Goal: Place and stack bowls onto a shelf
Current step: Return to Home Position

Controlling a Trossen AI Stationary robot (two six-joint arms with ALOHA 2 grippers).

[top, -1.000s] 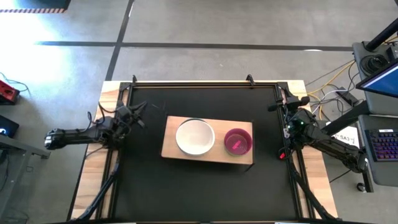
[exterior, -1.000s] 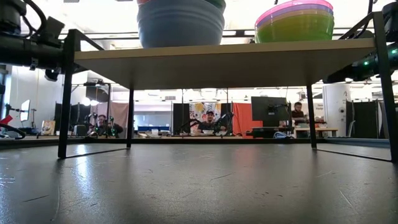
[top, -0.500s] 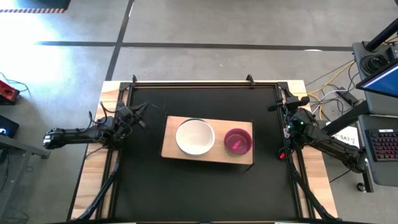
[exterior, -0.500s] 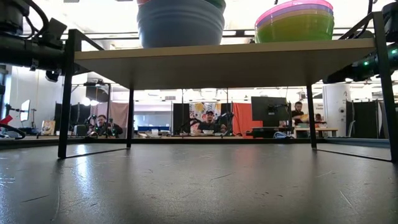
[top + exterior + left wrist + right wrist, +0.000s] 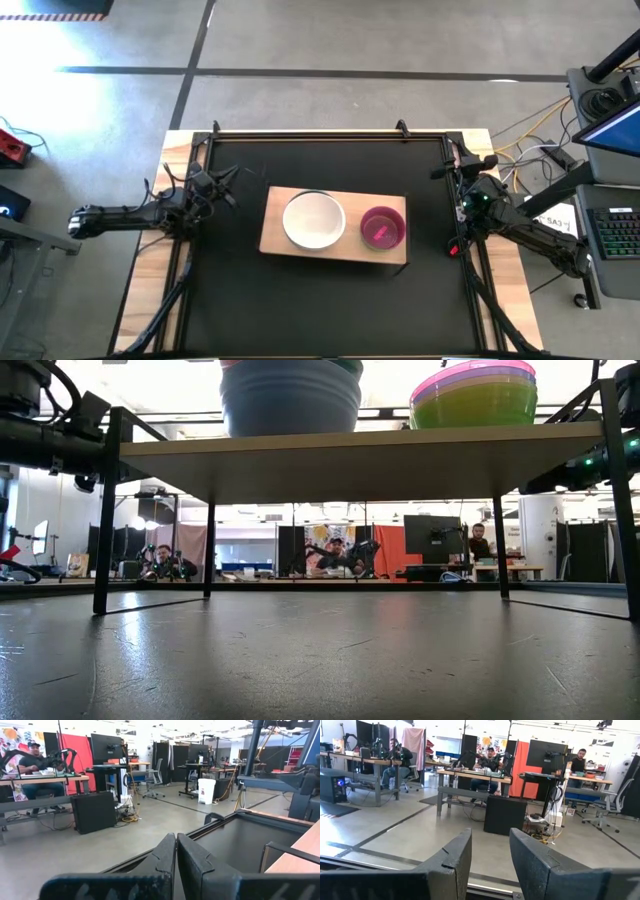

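- Evidently the stacking is judged complete: two stacks are seen on the shelf (image 5: 272,238), which stands at the middle of the desk (image 5: 320,300), and no bowl is seen on the desk itself.
- The stack toward 9 o'clock is topped by the cream-white bowl (image 5: 314,220) and, in the low view, is based on the blue-grey bowl (image 5: 290,400).
- The stack toward 3 o'clock is topped by the magenta bowl (image 5: 381,228), with the yellow-green bowl (image 5: 472,405) under it.
- The step in hand is taken to be the return to rest. Nothing more is called for than both arms being parked clear of the shelf and its legs.
- The left claw (image 5: 176,842) is held at the desk's 9 o'clock edge, well apart from the shelf, its fingers pressed together on nothing.
- The right claw (image 5: 490,839) is held at the 3 o'clock edge, likewise well apart, its fingers narrowly parted and empty.
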